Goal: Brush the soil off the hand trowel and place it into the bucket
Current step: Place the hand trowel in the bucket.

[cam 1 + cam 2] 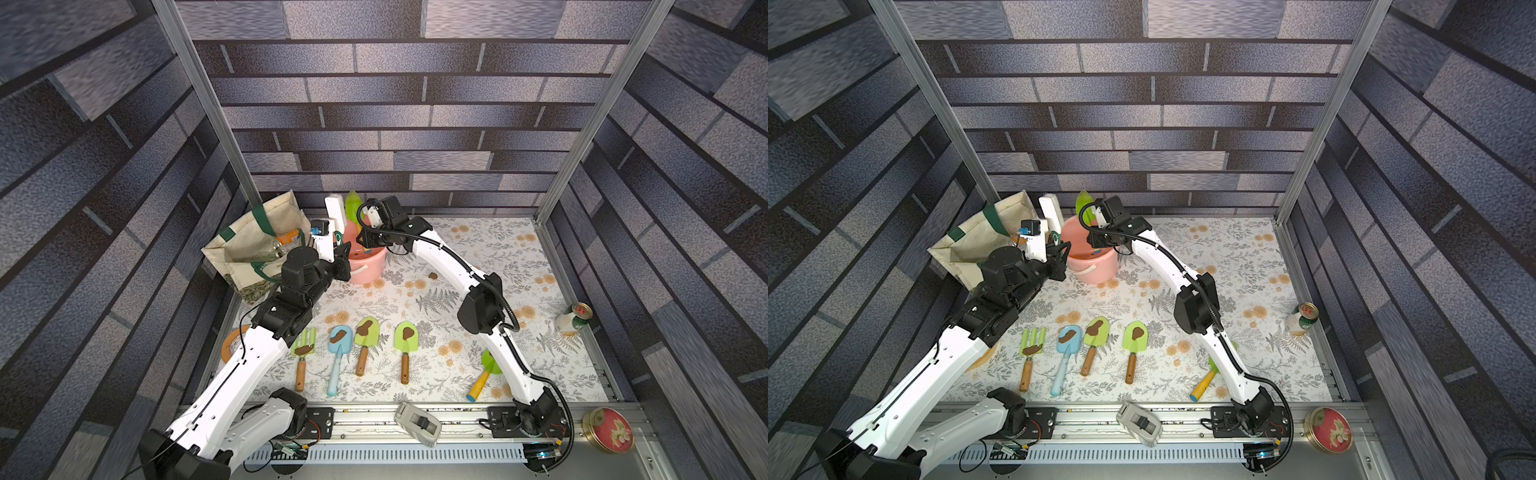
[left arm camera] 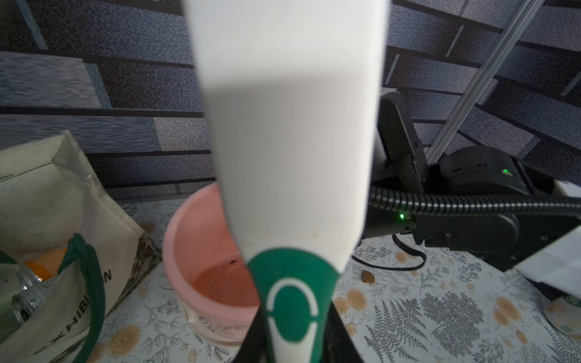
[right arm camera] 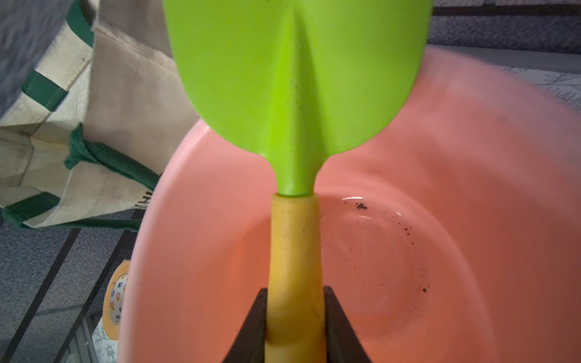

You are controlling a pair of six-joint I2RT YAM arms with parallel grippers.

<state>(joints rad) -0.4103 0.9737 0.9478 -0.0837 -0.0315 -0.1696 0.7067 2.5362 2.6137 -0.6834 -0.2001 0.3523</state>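
- Yellow-handled green hand trowel (image 3: 295,78) fills your right wrist view; the right gripper (image 3: 295,314) is clamped on its handle, above the mouth of the salmon-pink bucket (image 3: 440,157); the blade face you see looks clean, so I judge it is held there ready to drop in.
- Your left gripper (image 2: 292,333) is closed on the green end of the white brush (image 2: 292,125), upright just beside the bucket; probably parked clear of the drop.
- One soil blob (image 1: 433,275) lies on the cloth near the bucket; inside the bucket, only dark specks.
- Near the front sit a hand fork (image 1: 303,345), a blue trowel (image 1: 338,353) and two green trowels (image 1: 365,340), each carrying a brown blob; likely queued.
- Underfoot is a fern-and-flower tablecloth (image 1: 478,249); brick-print walls (image 1: 415,124) enclose it; a cream tote bag (image 1: 249,245) stands beside the bucket; a drinks can (image 1: 575,318) sits at the edge.
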